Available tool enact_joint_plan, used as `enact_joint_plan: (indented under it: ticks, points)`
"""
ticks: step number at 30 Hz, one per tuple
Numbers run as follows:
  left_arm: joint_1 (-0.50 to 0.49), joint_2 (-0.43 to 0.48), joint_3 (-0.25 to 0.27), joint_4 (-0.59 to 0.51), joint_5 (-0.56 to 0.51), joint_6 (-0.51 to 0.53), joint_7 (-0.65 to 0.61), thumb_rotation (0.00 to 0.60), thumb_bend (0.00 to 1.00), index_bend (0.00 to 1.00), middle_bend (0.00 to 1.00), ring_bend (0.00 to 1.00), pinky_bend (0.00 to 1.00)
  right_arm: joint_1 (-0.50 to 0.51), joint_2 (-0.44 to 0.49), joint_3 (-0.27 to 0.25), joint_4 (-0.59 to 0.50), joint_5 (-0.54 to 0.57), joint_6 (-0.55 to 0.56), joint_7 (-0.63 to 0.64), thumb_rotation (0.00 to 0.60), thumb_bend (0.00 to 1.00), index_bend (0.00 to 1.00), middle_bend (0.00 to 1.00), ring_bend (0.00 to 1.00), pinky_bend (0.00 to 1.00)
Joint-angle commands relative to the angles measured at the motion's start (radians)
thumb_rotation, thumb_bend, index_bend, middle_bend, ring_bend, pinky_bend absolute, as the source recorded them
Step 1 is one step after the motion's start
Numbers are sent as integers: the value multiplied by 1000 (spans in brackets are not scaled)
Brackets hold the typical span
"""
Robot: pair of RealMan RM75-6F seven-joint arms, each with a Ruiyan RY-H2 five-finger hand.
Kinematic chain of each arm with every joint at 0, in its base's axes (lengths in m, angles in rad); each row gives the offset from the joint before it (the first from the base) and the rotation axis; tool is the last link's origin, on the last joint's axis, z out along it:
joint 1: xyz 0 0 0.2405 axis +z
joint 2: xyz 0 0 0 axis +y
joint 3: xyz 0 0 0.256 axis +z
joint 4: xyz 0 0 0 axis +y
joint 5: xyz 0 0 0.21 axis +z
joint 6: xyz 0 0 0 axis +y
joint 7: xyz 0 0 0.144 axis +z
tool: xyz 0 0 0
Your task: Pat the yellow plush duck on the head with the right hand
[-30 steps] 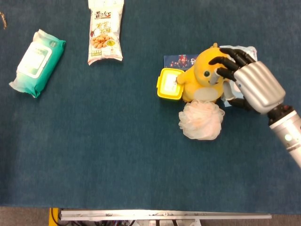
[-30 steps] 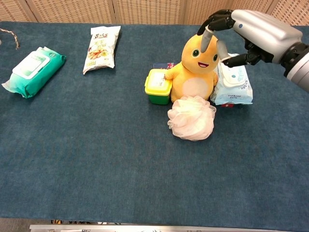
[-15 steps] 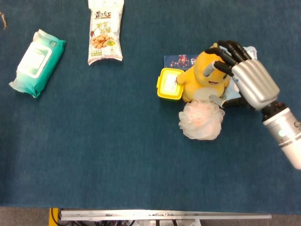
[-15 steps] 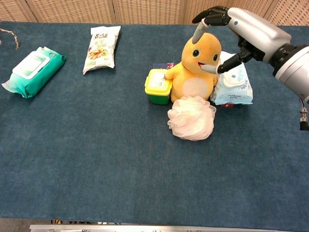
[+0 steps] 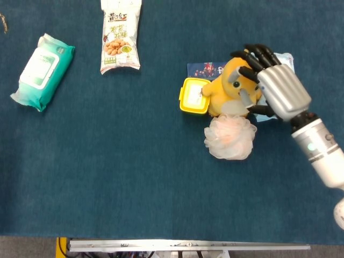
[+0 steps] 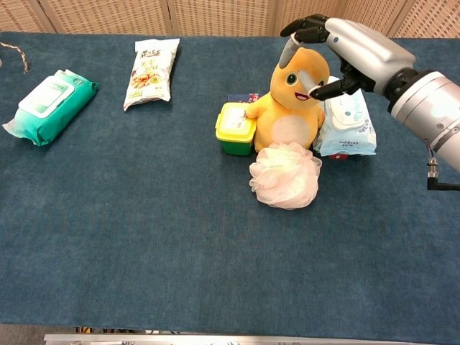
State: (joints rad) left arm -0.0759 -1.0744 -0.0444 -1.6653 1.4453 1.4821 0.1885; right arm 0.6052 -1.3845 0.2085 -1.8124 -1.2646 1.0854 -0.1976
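Right robot hand (image 6: 343, 44) spread on yellow plush duck (image 6: 291, 108) head, thumb visible in both views

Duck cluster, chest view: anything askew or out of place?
The yellow plush duck sits roughly upright beside the yellow box under the right hand draped over its head. The bath pouf sits against its front, the wipes pack against its side. Nothing spilled or damaged.
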Motion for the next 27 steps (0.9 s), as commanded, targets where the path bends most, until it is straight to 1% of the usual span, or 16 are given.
enact_joint_plan:
  ticks: [1,5,10,13,17,27]
  points:
    - [0,1,0,-1,1,0,-2,600,80,344,256,141,274,24,-35,2,34,-13,-6,-20,600,544,406,160,42,0]
    - [0,4,1,-4,4,1,-6,600,79,344,256,141,276,51,-69,8,65,6,-23,-59,600,555,406,160,42,0]
    - [4,10,1,-9,10,9,-12,600,79,345,257,142,280,75,-110,11,83,61,-25,-149,600,555,406,160,42,0]
    - [5,14,1,-13,14,14,-15,600,79,345,257,142,281,84,-131,8,97,76,-14,-197,600,555,406,160,41,0]
    - [7,17,2,-16,17,17,-18,600,79,345,258,142,282,88,-144,8,107,97,-15,-207,600,555,406,160,41,0]
    - [7,17,3,-18,19,17,-14,600,79,346,258,142,286,79,-145,7,118,105,6,-185,600,555,406,160,41,0]
